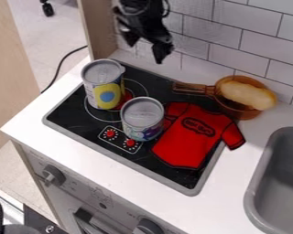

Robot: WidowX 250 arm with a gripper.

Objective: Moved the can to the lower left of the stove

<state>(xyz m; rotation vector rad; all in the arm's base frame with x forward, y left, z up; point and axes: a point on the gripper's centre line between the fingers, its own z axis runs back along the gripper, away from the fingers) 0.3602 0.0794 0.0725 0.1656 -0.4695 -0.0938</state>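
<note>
The black two-finger pincer, tips apart, hangs beyond two silver-topped metal cans on the black stovetop, a yellow-labelled can at far left and a purple-and-green-labelled can nearer, right of it, beside a flat red T-shirt with illegible lettering.

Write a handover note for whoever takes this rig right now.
Gripper: open and empty, above the back of the stove.
Cans: both upright on the stove. The yellow-labelled can is towards the back left; the other can is just behind the red knobs, beside the red shirt-shaped piece.
Done: nothing I can confirm; neither can is at the front-left corner.
Left: confirm which can is meant, then likely grasp it, set it at lower left and release.
</note>
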